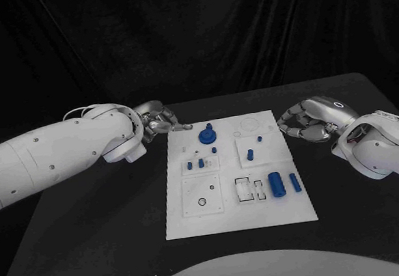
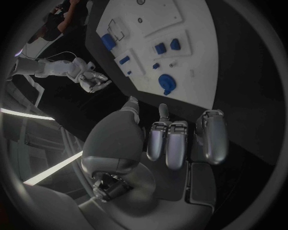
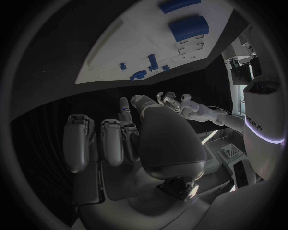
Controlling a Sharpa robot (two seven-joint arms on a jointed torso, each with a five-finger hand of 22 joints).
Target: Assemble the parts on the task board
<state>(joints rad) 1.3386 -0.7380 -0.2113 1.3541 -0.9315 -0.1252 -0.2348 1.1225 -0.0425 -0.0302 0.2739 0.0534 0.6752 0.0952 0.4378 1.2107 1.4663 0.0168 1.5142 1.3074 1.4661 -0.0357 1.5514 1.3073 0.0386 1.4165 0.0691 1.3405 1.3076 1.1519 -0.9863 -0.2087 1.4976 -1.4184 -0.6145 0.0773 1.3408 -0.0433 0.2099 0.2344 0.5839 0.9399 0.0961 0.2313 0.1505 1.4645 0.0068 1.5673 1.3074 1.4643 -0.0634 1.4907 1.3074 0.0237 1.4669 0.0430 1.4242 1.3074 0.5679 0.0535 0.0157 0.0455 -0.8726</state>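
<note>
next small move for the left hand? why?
Probably ease the left hand toward the round blue part with a knob on the white task board. That hand hovers just off the board's far left corner, holding nothing, and this part lies nearest it. The right hand sits beside the board's right edge, fingers curled and empty.

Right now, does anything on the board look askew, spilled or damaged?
Nothing stands out. The task board lies flat on the table, the blue parts rest on it, and the left hand and right hand hover at its far corners, holding nothing.
</note>
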